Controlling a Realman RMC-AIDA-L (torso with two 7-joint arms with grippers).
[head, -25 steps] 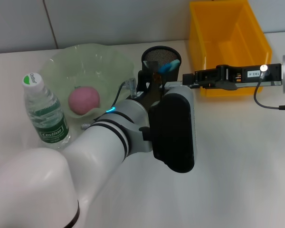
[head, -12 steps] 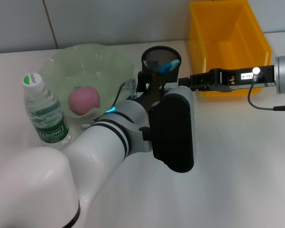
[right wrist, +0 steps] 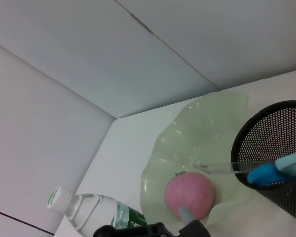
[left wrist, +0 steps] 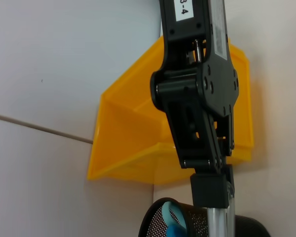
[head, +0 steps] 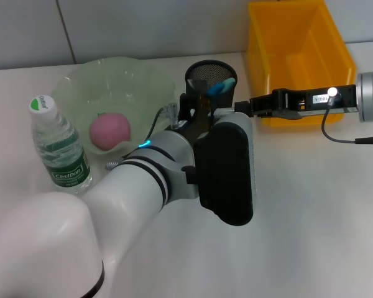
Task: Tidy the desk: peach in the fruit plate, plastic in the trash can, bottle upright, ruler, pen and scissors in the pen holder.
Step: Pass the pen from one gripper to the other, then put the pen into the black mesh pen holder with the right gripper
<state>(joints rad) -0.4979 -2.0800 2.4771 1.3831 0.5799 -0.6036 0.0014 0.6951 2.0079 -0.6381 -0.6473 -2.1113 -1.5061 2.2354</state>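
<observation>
Black mesh pen holder [head: 211, 77] stands upright near the middle of the white desk [head: 311, 205], with blue scissors handles [head: 222, 86] showing inside it. A clear ruler [right wrist: 222, 169] leans over its rim in the right wrist view. The right gripper [head: 242, 107] reaches in from the right side and is just beside the holder, in front of the yellow trash can [head: 298, 56]; in the left wrist view its black fingers [left wrist: 207, 163] stand close together around a clear, thin rod-like thing, but I cannot tell if they really clamp it. The left gripper is hidden behind its own arm, close in front of the holder, so I cannot tell its state. A pink peach [head: 110, 130] lies in the pale green fruit plate [head: 143, 77], left of the holder. The water bottle [head: 59, 146] stands upright, just beside the plate.
</observation>
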